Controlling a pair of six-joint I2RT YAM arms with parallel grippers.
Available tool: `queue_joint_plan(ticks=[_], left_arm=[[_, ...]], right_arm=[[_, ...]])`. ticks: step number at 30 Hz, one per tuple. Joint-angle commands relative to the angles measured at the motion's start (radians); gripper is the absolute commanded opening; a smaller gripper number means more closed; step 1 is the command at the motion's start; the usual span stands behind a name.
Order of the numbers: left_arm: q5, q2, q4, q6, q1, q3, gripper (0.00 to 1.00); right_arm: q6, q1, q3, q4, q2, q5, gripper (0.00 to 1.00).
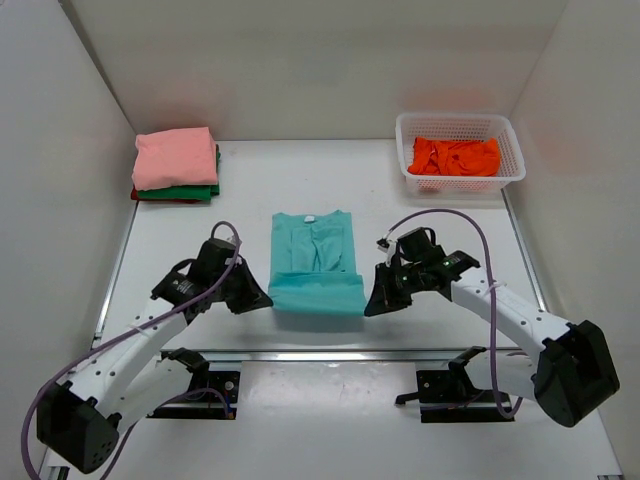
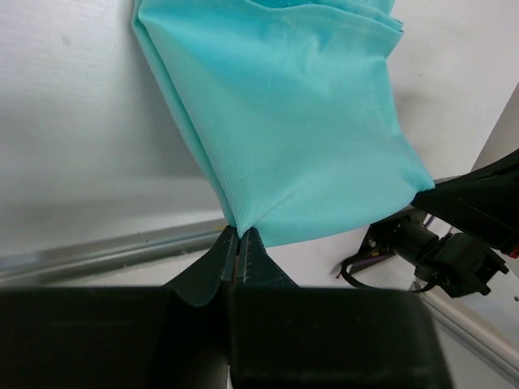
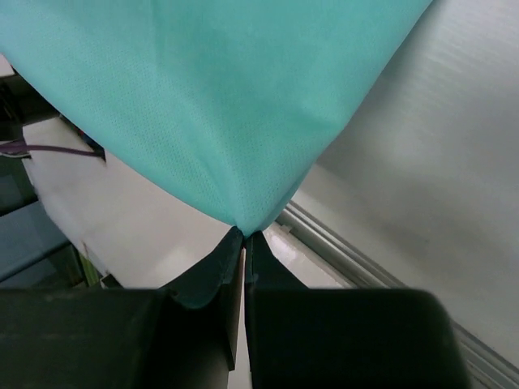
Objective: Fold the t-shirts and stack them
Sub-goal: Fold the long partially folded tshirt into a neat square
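- Left wrist view: the left gripper [image 2: 238, 235] has its fingers pressed together on the near left corner of the teal t-shirt [image 2: 300, 121]. The cloth rises from the pinch in a smooth, doubled sheet.
- In the right wrist view, the right gripper [image 3: 244, 235] pinches the shirt's near right corner the same way. Its fingertips are closed with only fabric between them, and the cloth fans out above.
- From the top external view, the two grippers sit at opposite ends of the shirt's near edge. That edge is held up between them as a brighter band across the shirt's full width.
- The rest of the teal shirt lies flat on the table [image 1: 240, 200], in a narrow rectangle with its collar toward the far side.
- The left arm reaches forward from its base at the near left, bending inward so the wrist points right toward the shirt corner.
- The right arm mirrors it from the near right, with the wrist pointing left. Both wrists are low over the table.
- Well apart, at the far left corner, sits a folded stack. The salmon-pink t-shirt [image 1: 176, 157] is on top, the green t-shirt [image 1: 192, 191] is under it, and a sliver of the red t-shirt [image 1: 136, 194] shows at the bottom.
- At the far right, the white mesh basket [image 1: 460, 119] holds the crumpled orange t-shirt [image 1: 455, 157].
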Motion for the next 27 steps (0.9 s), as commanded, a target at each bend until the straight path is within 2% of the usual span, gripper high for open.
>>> queue_joint_plan(ticks=[1,6,12,16,21,22,23,24,25,26,27], left_arm=[[0.014,-0.02,-0.091,-0.044,0.017,0.065,0.0],[0.014,0.097,-0.085,0.026,0.048,0.18,0.0],[0.068,0.267,0.0,0.097,0.192,0.283,0.0],[0.078,0.457,0.012,0.152,0.239,0.436,0.0],[0.059,0.707,0.095,0.168,0.298,0.593,0.02],[0.058,0.767,0.106,0.165,0.302,0.627,0.24],[0.063,0.822,0.124,0.154,0.318,0.663,0.7],[0.055,0.839,0.145,0.152,0.328,0.693,0.73],[0.052,0.873,0.171,0.16,0.333,0.713,0.74],[0.039,0.902,0.169,0.168,0.344,0.749,0.81],[0.023,0.911,0.181,0.175,0.35,0.78,0.98]], right_arm=[[-0.045,-0.035,0.06,-0.12,0.001,-0.054,0.0],[-0.076,-0.092,0.216,-0.143,0.076,-0.076,0.0],[-0.153,-0.182,0.438,-0.161,0.26,-0.088,0.0],[-0.17,-0.233,0.616,-0.171,0.43,-0.082,0.0],[-0.159,-0.27,0.963,-0.14,0.722,-0.06,0.0],[-0.151,-0.271,1.047,-0.135,0.795,-0.042,0.09],[-0.145,-0.285,1.124,-0.129,0.864,-0.017,0.23],[-0.144,-0.285,1.161,-0.137,0.926,-0.005,0.34],[-0.138,-0.29,1.228,-0.144,0.94,0.024,0.41],[-0.141,-0.294,1.258,-0.149,0.977,0.039,0.49],[-0.145,-0.304,1.294,-0.157,0.995,0.044,0.54]])
